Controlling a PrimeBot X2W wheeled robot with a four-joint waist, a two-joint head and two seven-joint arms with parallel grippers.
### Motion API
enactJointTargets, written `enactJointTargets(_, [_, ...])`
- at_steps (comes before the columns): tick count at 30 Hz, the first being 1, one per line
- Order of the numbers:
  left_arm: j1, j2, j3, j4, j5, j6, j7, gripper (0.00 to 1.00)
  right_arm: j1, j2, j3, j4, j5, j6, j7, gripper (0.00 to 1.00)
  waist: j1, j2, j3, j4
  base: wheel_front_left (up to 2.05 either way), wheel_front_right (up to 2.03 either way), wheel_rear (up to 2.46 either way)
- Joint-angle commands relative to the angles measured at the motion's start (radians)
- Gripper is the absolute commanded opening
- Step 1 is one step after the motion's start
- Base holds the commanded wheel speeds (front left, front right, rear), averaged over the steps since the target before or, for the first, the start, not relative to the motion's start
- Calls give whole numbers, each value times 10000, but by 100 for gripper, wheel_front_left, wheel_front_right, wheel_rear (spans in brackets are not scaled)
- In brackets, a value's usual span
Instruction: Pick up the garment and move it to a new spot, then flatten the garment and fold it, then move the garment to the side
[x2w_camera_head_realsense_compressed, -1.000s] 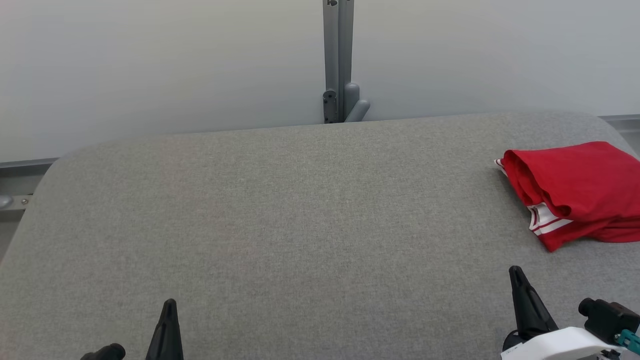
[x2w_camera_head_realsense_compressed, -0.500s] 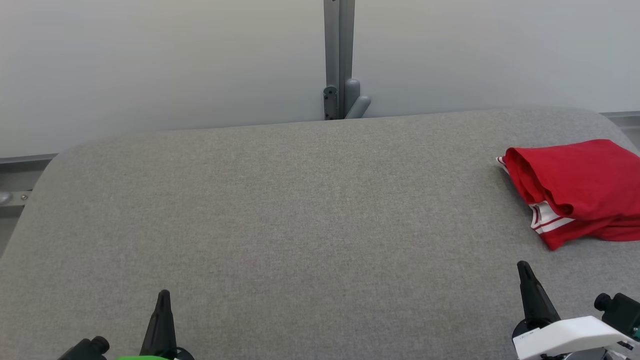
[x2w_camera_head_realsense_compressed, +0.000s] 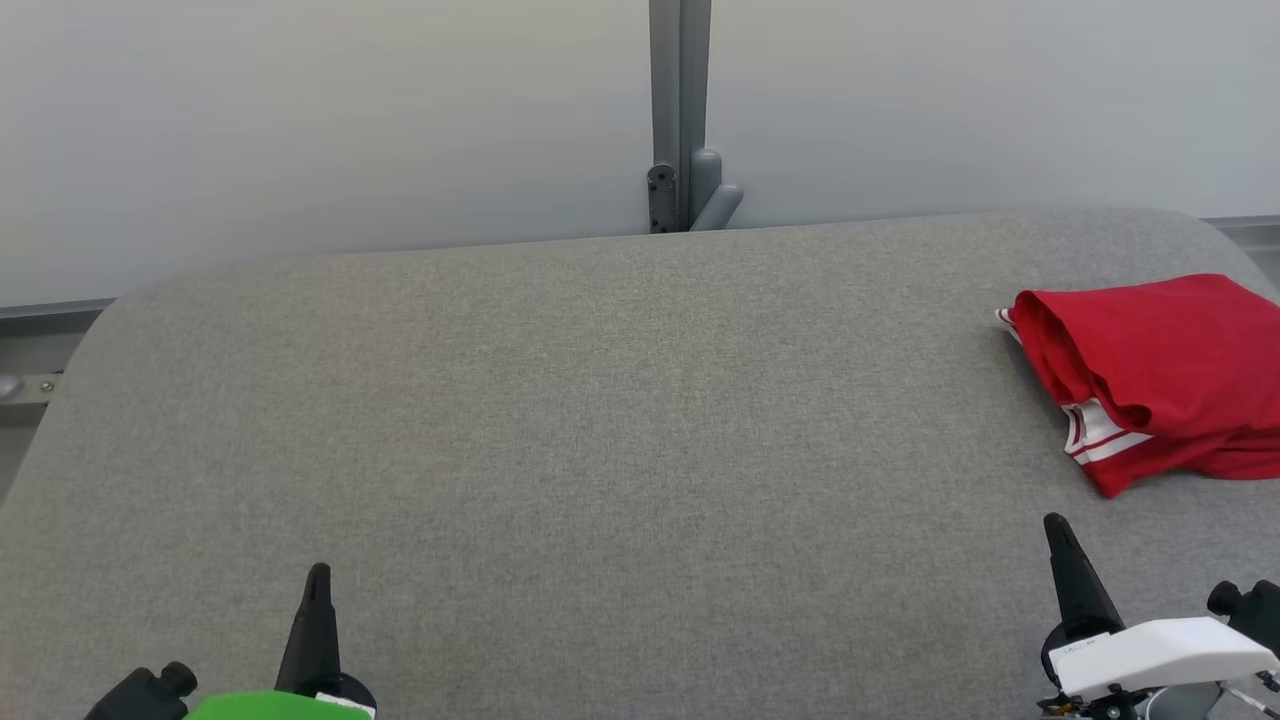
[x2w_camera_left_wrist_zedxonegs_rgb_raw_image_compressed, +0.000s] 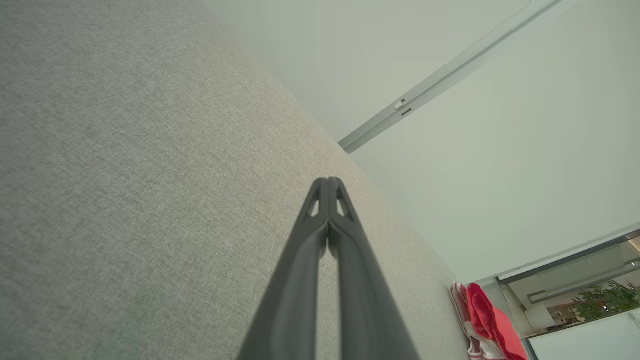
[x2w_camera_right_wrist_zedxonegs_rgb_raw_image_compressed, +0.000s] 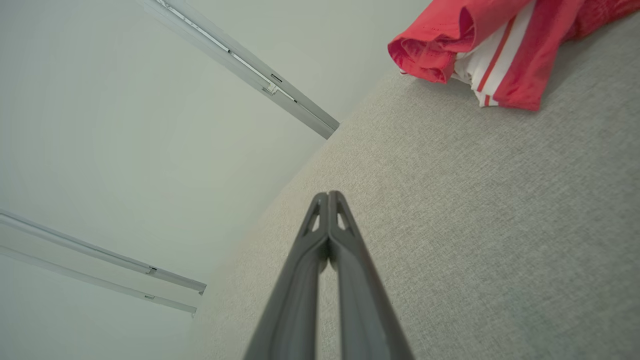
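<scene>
- The red garment (x2w_camera_head_realsense_compressed: 1160, 370), with white striped trim, lies folded in a loose bundle on the grey fabric counter (x2w_camera_head_realsense_compressed: 600, 420). It sits at about 3 o'clock in the head view, close to the counter's rounded far right corner, and the picture's edge cuts off its right side.
- The left claw (x2w_camera_head_realsense_compressed: 318, 572) is at about 7 o'clock in the head view and points toward 12. Its two dark fingers are pressed together tip to tip and hold nothing.
- The right claw (x2w_camera_head_realsense_compressed: 1055, 522) is at about 5 o'clock. It is likewise closed and empty, above a white wrist housing (x2w_camera_head_realsense_compressed: 1150, 650).
- From the right claw the garment lies toward 1 o'clock, apart from it, with bare counter between them.
- In the left wrist view the garment (x2w_camera_left_wrist_zedxonegs_rgb_raw_image_compressed: 487, 320) shows at 4 o'clock, far beyond the closed fingertips.
- A grey post (x2w_camera_head_realsense_compressed: 680, 110) rises against the pale wall (x2w_camera_head_realsense_compressed: 300, 130) at 12 o'clock, behind the counter's far edge.
</scene>
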Motion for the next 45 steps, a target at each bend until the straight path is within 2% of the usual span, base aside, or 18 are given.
enactJointTargets(1, [-271,86,57,-75,-268,-67,30,0,-265,-12,-72,-66,242,4,45,0,0,0,7,2,0,0,0])
enactJointTargets(22, [-678,54,341,50,-2606,-255,603,0,-557,105,-520,114,2589,3,785,0,0,0,175,31,0,0,0])
enactJointTargets(45, [-1012,11,597,148,-4490,-409,1090,0,-814,229,-914,268,4505,3,1414,0,0,0,342,60,0,0,0])
